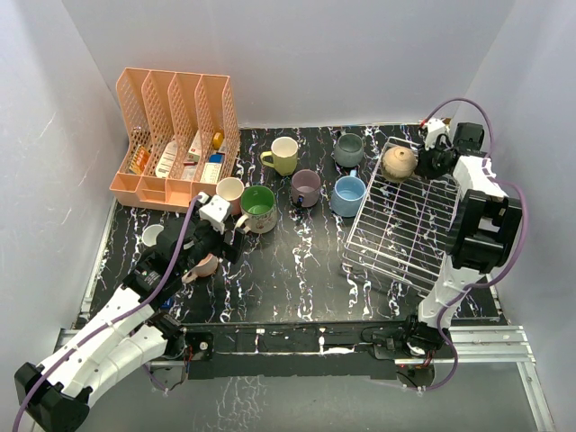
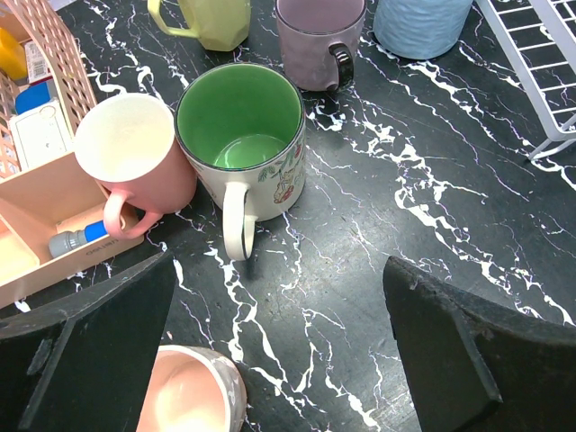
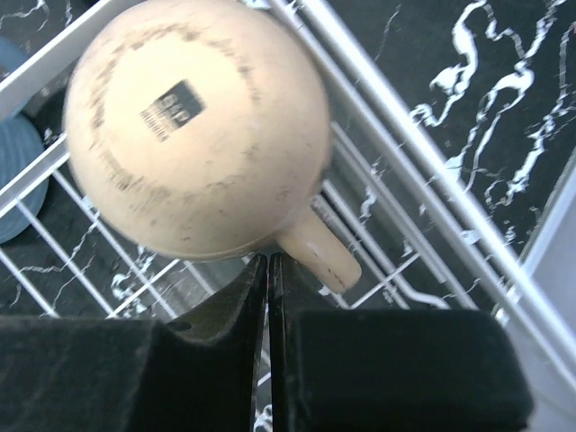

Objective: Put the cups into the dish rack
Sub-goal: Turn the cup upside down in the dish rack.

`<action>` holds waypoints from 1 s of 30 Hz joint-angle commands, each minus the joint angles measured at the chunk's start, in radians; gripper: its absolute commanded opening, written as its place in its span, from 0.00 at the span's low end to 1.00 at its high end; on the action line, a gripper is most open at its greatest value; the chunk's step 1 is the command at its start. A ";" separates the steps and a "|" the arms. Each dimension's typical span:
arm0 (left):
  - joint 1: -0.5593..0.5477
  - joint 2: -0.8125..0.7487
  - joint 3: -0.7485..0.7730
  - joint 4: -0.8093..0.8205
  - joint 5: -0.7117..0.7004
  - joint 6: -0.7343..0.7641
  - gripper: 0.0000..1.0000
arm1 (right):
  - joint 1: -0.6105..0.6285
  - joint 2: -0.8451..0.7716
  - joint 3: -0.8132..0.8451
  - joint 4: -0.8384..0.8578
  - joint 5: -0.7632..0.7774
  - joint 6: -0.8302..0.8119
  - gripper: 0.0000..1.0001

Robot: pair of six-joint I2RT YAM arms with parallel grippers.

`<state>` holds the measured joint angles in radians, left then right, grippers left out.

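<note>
With the right hand (image 3: pixel 269 263) shut empty beside the upturned tan ceramic mug (image 3: pixel 193 126), the wide-open left hand (image 2: pixel 279 270) should straddle the wall of the cream green-lined mug (image 2: pixel 238 117) ahead.

You see a black table (image 1: pixel 297 270) with white marble veins. At the far left the organizer (image 1: pixel 171 99) is peach. At the right the dish rack (image 1: pixel 405 225) is silver-white, and the tan mug (image 1: pixel 398 162) on it has dark specks. Between them stand a yellow-green mug (image 1: pixel 283 155), a grey mug (image 1: pixel 348 148), a mauve mug (image 1: pixel 306 186), a light blue mug (image 1: pixel 348 194), a pink mug (image 1: pixel 230 192), and a cream mug (image 1: pixel 258 209) with a flower print and green inside.
</note>
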<state>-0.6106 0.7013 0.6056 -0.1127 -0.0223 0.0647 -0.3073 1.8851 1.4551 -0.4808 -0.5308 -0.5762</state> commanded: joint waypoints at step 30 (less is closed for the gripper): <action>0.004 0.021 0.029 0.033 0.017 -0.091 0.97 | 0.026 -0.311 -0.056 0.024 -0.070 0.009 0.32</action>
<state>-0.6106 0.7258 0.6056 -0.1112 -0.0216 0.0452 -0.2813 1.7020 1.4101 -0.4686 -0.4744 -0.5922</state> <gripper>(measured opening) 0.970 0.315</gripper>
